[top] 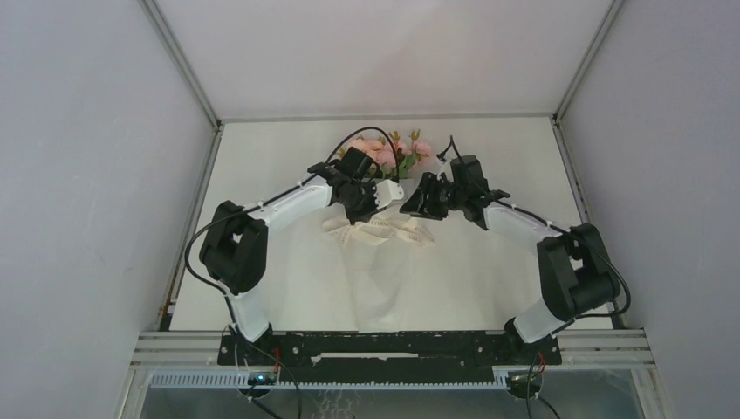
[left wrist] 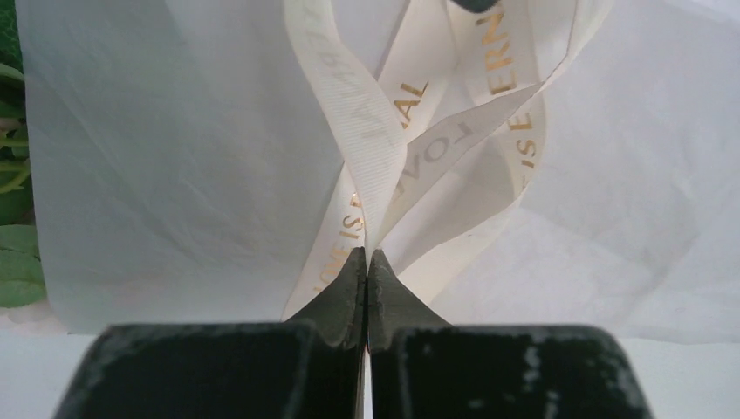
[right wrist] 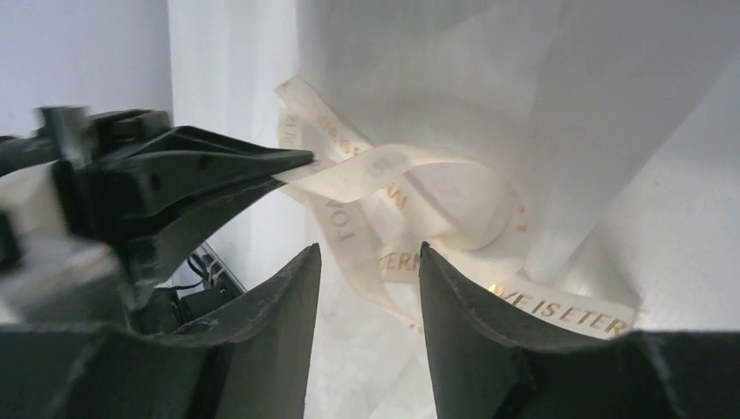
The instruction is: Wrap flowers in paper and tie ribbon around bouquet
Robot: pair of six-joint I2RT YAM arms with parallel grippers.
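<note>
The flowers (top: 397, 150), pale pink roses with green leaves (left wrist: 13, 253), lie at the back middle of the table, wrapped in the white translucent paper (top: 384, 279) that spreads toward me. The cream ribbon (left wrist: 366, 131) with gold lettering crosses in loops over the paper (left wrist: 174, 157). My left gripper (left wrist: 367, 255) is shut, pinching a strand of the ribbon at its tips. In the right wrist view that left gripper (right wrist: 297, 161) holds the ribbon (right wrist: 366, 170) in a slack loop. My right gripper (right wrist: 370, 249) is open just behind and above the ribbon loops, with nothing between its fingers. Both grippers (top: 393, 197) (top: 408, 206) almost meet above the bouquet's pinched middle.
Loose ribbon loops (top: 384, 231) lie on the paper just in front of the grippers. Grey booth walls close off both sides and the back. An aluminium rail (top: 393, 345) runs along the near edge. A black cable (top: 366, 133) arcs over the flowers.
</note>
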